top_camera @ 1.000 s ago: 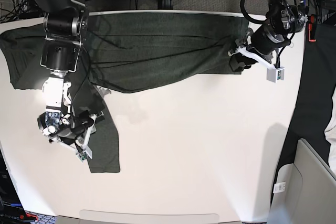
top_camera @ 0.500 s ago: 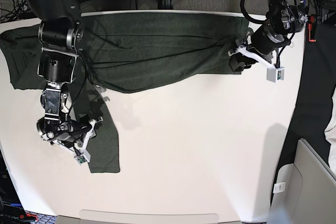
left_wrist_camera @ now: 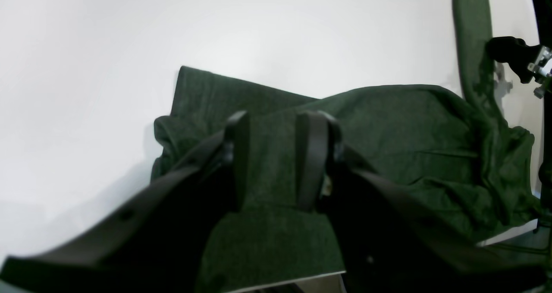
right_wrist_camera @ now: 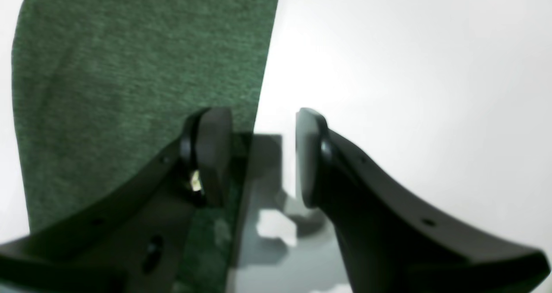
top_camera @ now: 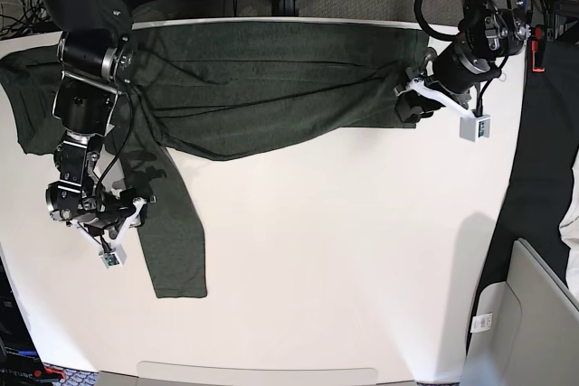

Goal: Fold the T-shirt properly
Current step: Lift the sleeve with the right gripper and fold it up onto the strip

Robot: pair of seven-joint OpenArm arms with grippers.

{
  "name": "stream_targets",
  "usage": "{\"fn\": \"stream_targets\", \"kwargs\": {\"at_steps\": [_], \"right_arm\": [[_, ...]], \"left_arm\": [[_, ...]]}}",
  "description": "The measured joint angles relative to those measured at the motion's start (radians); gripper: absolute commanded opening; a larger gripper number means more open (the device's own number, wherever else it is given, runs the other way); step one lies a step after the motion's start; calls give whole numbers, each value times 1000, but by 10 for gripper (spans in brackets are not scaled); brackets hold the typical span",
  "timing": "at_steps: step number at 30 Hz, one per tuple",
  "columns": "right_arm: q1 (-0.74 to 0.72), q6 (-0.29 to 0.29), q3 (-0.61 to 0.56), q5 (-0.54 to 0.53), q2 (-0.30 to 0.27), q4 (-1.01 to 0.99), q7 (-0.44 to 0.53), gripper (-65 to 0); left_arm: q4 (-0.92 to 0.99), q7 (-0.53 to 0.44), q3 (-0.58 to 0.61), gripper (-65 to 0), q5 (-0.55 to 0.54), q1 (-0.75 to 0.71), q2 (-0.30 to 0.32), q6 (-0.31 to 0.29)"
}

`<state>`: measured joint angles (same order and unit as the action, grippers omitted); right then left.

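White table point(top_camera: 362, 268) carries the T-shirt point(top_camera: 271, 88) spread along its far edge, one sleeve point(top_camera: 176, 241) trailing forward, so folding has barely begun: the left gripper point(left_wrist_camera: 274, 155) hangs parted and empty above the shirt's end while the right gripper point(right_wrist_camera: 258, 155) hangs parted, empty, at the sleeve's edge

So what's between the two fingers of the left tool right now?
Nothing is between the left tool's fingers; the shirt lies below the open gap. That shows in the left wrist view; in the base view the tool sits at the shirt's edge.
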<state>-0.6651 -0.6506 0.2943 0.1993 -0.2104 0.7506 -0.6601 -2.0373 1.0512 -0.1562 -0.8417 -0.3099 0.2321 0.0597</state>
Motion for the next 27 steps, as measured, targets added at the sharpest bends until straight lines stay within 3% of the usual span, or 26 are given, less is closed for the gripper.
{"fn": "stream_targets", "kwargs": {"at_steps": [7,11,14,16,17,20,27], "right_arm": [[-22,15,0,-19,13,-92,86,-392],[-27,18,2,-19,32,-99,80,-393],[-36,18,2,-27,51,-93,14,-396],[-38,-12,2,-27,62,-84,-8,-445],[-35,-35,2,-34,68,-73,-18,-491],[-31,-34,2,-43,71,-65,-44,-647],[5,-39,1,-91,84,64,-204,-643]], "left_arm": [[0,0,0,-468,0,0,1,0],[0,0,0,-468,0,0,0,0],[0,0,0,-468,0,0,1,0],[0,0,0,-468,0,0,0,0],[0,0,0,-468,0,0,0,0],[0,0,0,-468,1,0,1,0],[0,0,0,-468,0,-1,1,0]]}}
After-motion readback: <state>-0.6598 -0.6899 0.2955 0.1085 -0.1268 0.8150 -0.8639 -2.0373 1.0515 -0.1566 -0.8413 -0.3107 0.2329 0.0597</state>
